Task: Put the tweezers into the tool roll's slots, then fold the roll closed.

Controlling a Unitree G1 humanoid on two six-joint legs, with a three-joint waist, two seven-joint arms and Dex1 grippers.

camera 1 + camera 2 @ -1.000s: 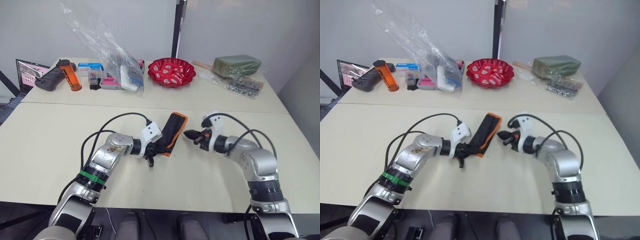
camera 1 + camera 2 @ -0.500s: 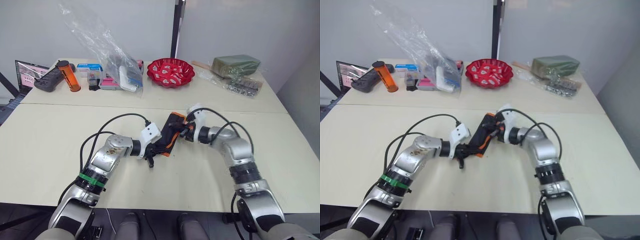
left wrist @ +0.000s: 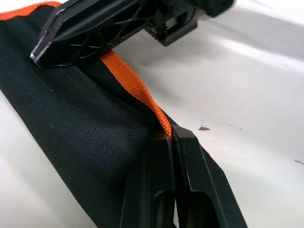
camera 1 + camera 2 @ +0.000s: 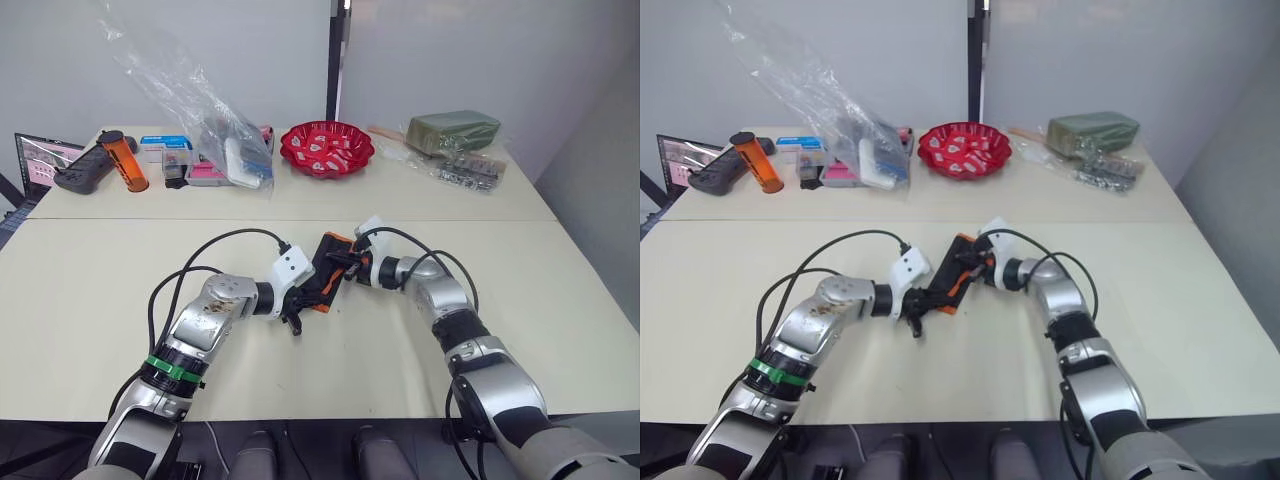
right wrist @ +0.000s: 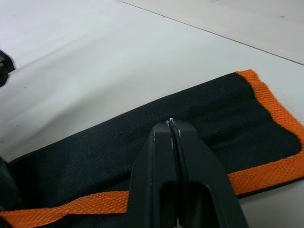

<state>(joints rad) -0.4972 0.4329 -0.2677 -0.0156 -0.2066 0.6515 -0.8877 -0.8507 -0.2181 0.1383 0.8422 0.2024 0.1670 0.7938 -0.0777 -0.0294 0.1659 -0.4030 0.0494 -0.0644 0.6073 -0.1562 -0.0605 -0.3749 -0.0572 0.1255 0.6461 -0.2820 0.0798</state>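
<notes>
The tool roll (image 4: 327, 268), black fabric with orange edging, lies folded shut at the table's middle, so its slots are hidden inside. The tweezers are out of view. My left gripper (image 4: 306, 294) is shut on the roll's near end, its fingers (image 3: 161, 156) pinching the orange edge band (image 3: 135, 88). My right gripper (image 4: 337, 263) is shut, its closed tips (image 5: 171, 124) resting on the roll's black outer face (image 5: 95, 156) near the far end. The right gripper's fingers (image 3: 95, 26) also cross the left wrist view above the fabric.
Along the back of the table stand a red bowl (image 4: 326, 148), a clear plastic bag (image 4: 215, 130) over small boxes, an orange canister (image 4: 121, 162), a black controller (image 4: 78, 170) and a green pack (image 4: 452, 130). A seam (image 4: 150, 219) crosses the table behind the roll.
My right gripper has swung left from beside the roll onto its top. The left gripper has kept its hold on the near end. The camera has shifted slightly.
</notes>
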